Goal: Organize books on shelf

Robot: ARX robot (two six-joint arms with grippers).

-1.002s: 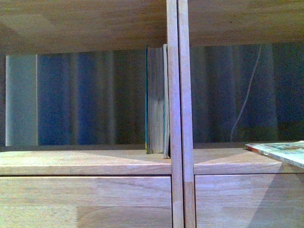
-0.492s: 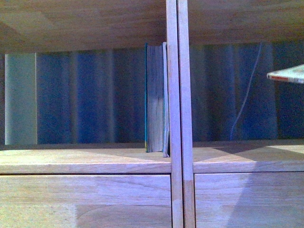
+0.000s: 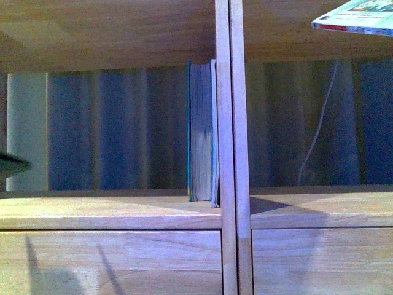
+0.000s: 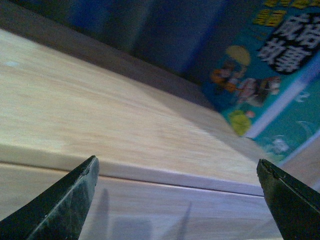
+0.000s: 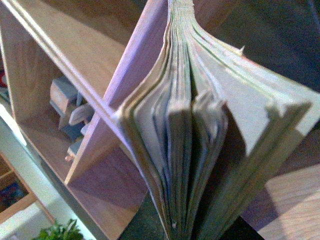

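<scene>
Standing upright in the left bay of the large light-wood shelf (image 3: 110, 212), the thick teal-covered book (image 3: 200, 132) with yellowed pages is already in place. A thin pale book (image 3: 214, 132) is squeezed between it and the central double upright (image 3: 230, 123), touching both. That part of the job looks done. What remains is the thin white paperback (image 3: 359, 17) with the red-marked spine and colourful cover, which hangs in the air at the upper right of the front view. It lies nearly flat and tilted, high above the right bay and clear of every board. The right wrist view is filled with its fanned page edges. The right gripper's dark fingers show at the bottom on both sides of them, and since nothing else supports the paperback, it is most likely clamped there. The left gripper (image 4: 176, 162) is spread wide and holds nothing. It sits low at the front edge of the left bay, facing the teal book's cartoon cover. Turning the paperback on end and sliding it in beside the other two appears to be the remaining work. The plain wooden drawer fronts (image 3: 110, 261) below are closed.
</scene>
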